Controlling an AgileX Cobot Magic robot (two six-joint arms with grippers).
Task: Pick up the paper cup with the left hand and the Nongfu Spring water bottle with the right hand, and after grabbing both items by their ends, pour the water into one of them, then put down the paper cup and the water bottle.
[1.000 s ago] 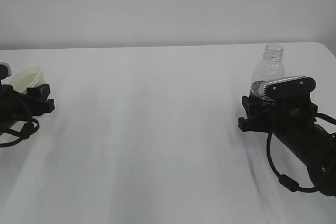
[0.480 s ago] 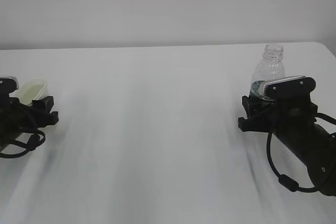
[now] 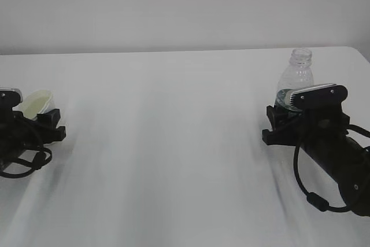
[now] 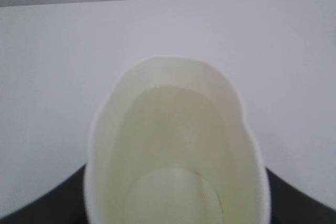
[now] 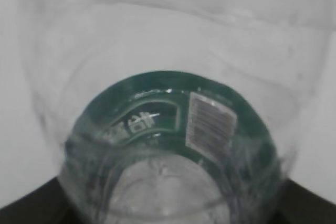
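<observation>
**Cup and bottle both gripped at opposite edges of the tabletop**

On the white tabletop (image 3: pixel 173 143), the left hand (image 3: pixel 36 124), a black robot arm with a silver-grey plate at its wrist, sits at about 9 o'clock in the exterior view. Its jaws are closed around the small white tapered paper cup (image 3: pixel 36 102), whose cream inside faces up and leans slightly. The left wrist view looks straight into the cup (image 4: pixel 176 145); its rim appears squeezed into an oval, with dark jaw parts at both lower corners.

At about 3 o'clock, the right hand (image 3: pixel 287 121), a black arm with cables and a silver-grey plate, has its jaws closed on the lower body of the small clear ribbed plastic Nongfu Spring water bottle (image 3: pixel 298 76). The bottle stands upright, its capless threaded neck above the gripper. The right wrist view shows the dark green label band (image 5: pixel 173 114) close up. Whether water is inside cannot be told.
</observation>
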